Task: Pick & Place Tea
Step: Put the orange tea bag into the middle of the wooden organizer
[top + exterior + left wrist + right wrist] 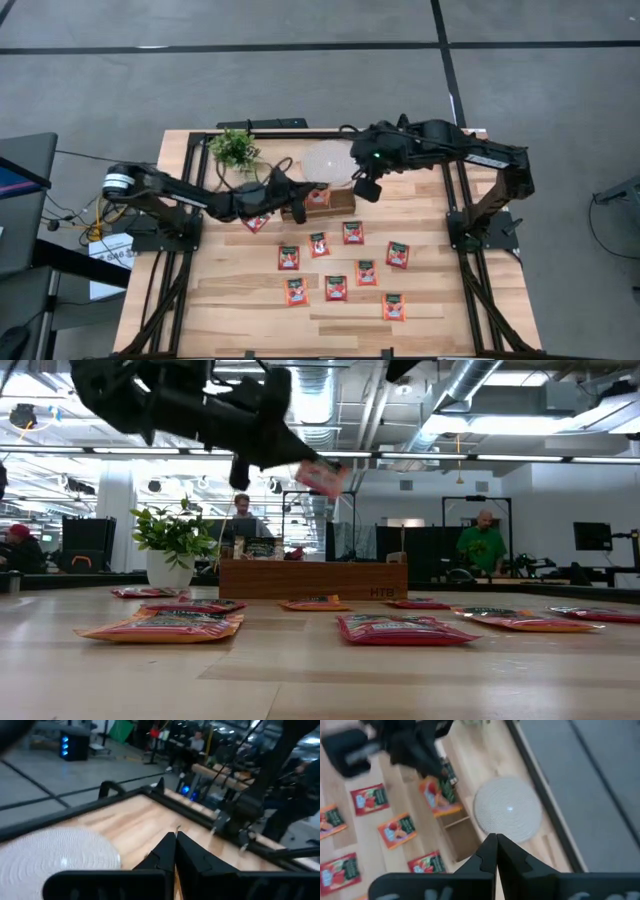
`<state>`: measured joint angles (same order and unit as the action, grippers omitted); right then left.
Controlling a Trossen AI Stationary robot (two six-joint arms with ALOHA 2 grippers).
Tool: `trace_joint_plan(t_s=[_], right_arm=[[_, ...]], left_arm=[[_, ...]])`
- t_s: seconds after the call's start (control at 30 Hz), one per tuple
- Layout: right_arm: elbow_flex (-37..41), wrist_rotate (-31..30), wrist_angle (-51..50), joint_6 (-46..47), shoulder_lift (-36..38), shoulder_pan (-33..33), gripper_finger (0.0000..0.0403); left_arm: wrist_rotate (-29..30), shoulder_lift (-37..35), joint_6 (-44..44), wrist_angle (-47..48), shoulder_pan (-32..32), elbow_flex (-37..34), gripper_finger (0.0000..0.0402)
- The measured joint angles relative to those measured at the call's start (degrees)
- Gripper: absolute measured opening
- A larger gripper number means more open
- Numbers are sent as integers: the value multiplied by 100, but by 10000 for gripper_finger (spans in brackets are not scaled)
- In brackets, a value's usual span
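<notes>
The left gripper pinches 1 red-orange sachet by its edge and holds it in the air over the wooden tray, as the low view shows. Just below and left of that gripper, another sachet lies on the bench by the plant. Further below it, 8 more sachets lie flat and spread out. The white disc sits just above the tray. The right gripper hangs beside the disc, fingers pressed together, empty.
</notes>
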<state>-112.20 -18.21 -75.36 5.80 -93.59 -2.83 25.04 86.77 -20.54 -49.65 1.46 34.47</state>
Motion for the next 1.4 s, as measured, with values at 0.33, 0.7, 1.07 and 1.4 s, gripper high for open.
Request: trace_joint_plan(t_s=[0.33,0.7,1.07,1.4], right_arm=[[7,-294,-56,-639,56,35,0],[4,26,-50,-1069,55,-156,0],[1705,1368,1746,-1532,777,-328,0],[4764,3411,5090,-1123,2761,-1095,0]], left_arm=[[2175,1384,382,-430,-308,768,0],[2214,1576,-914,137,-305,765,0],[1955,1771,-1176,-1197,-309,52,0],[1420,1771,-991,-1781,-284,-202,0]])
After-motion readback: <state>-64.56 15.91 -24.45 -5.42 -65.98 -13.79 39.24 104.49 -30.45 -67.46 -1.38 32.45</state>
